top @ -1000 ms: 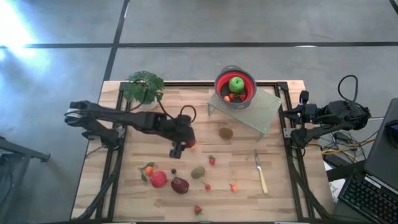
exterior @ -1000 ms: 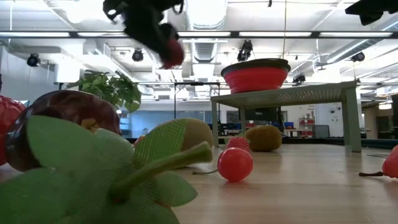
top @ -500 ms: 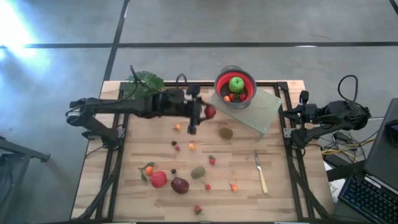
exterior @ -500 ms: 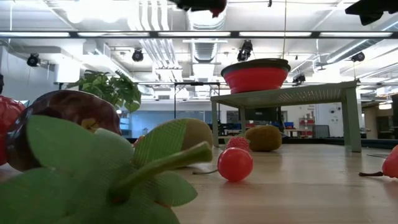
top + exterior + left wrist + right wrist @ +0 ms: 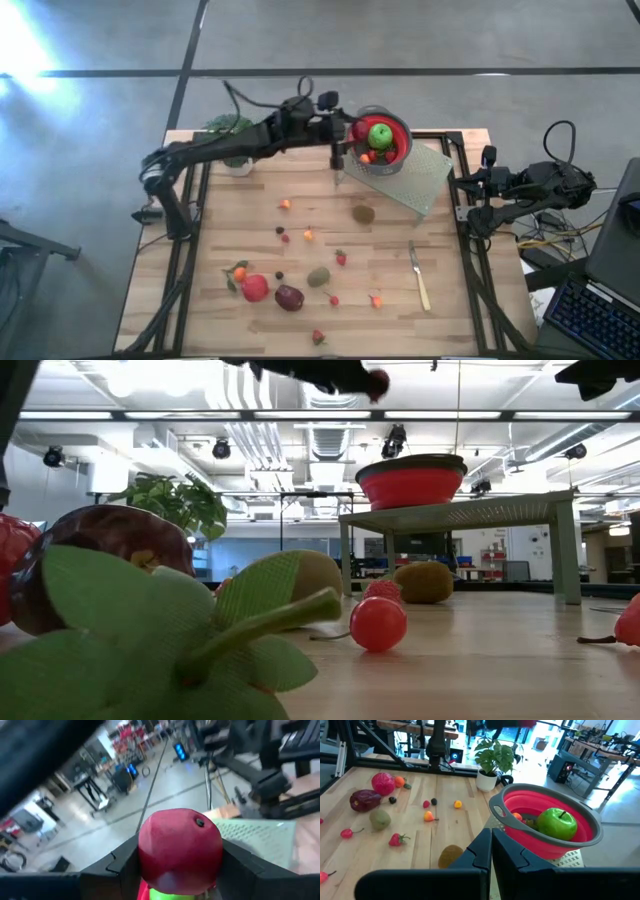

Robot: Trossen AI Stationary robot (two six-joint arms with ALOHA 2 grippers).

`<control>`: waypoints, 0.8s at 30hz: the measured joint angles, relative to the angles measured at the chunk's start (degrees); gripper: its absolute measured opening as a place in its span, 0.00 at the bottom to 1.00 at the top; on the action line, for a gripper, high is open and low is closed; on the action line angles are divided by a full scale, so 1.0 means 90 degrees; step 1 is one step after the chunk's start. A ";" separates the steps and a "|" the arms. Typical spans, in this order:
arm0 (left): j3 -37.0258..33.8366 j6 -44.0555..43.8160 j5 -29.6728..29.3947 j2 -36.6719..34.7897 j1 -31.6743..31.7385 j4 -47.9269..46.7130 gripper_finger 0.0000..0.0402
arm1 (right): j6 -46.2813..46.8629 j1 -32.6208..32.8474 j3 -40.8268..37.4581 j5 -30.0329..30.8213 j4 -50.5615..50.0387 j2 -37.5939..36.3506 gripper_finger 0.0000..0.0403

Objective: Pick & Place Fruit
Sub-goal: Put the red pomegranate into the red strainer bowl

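My left gripper (image 5: 352,130) reaches level across the table's far side and is shut on a red apple (image 5: 180,850). It hangs at the left rim of the red bowl (image 5: 398,128), which stands on a grey perforated stand (image 5: 425,180). In the bowl lie a green apple (image 5: 380,135) and small orange pieces (image 5: 366,157). Kiwis (image 5: 363,213), a maroon plum-like fruit (image 5: 289,298), a red fruit (image 5: 255,288) and strawberries (image 5: 341,258) lie on the wooden table. My right gripper (image 5: 491,852) waits shut over the table's right edge. My left gripper pinches the red apple by its two opposite sides (image 5: 142,855) between its two fingers (image 5: 239,865). The fingers lie level and come from the table's left. The apple hangs lifted clear, high above the table at the bowl's left rim, its stem dimple (image 5: 199,822) turned toward the wrist.
A potted plant (image 5: 226,127) stands at the far left corner, partly under my left arm. A slim knife (image 5: 419,275) lies near the right edge. Small orange and dark pieces (image 5: 285,205) are scattered over the table's middle.
My left gripper has risen from the table's middle and swung toward the far edge and right, up to the bowl, tipping from pointing down to level. The red apple has travelled with it, lifted clear the whole way. The jaws have stayed shut on it.
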 joint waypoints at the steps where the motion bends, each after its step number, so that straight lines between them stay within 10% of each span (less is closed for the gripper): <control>1: 0.0144 -0.0013 0.0001 0.0136 0.0072 -0.0158 0.51 | -0.0001 0.0001 0.0001 0.0000 0.0000 0.0000 0.02; 24: 0.0638 -0.0066 -0.0026 0.1287 0.0637 -0.1240 0.54 | 0.0000 0.0000 0.0002 0.0000 0.0000 0.0000 0.02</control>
